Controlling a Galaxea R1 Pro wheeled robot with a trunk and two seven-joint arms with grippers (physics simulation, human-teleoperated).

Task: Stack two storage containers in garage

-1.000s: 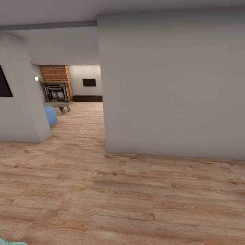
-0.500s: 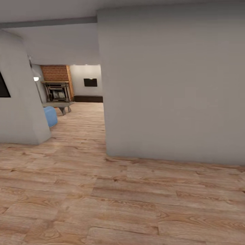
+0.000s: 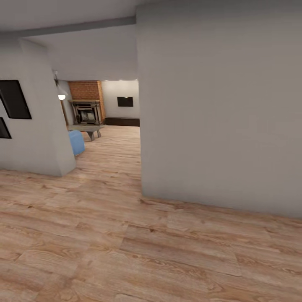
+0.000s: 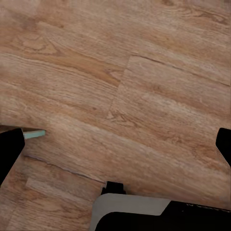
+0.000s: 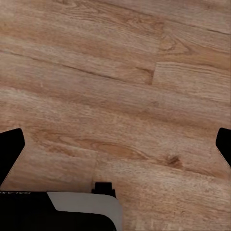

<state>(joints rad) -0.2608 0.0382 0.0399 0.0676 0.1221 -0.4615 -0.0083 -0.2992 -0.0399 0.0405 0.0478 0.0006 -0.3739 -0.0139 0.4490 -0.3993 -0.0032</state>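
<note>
Wood plank floor (image 3: pixel 126 235) lies beneath both tools, left tool (image 4: pixel 115 144) and right tool (image 5: pixel 115 144) spread apart.

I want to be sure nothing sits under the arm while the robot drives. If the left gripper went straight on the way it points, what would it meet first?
Most likely the wood plank floor: the left gripper is open and empty, and only bare planks lie ahead.

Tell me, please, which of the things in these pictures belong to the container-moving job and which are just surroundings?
Belongs to the job:
- living room with brick fireplace, seen through the opening
- left gripper, open, holding nothing
- right gripper, open, holding nothing

Just surroundings:
- grey wall straight ahead
- blue seat
- dark frames on the left-hand wall
- wood plank flooring
</note>
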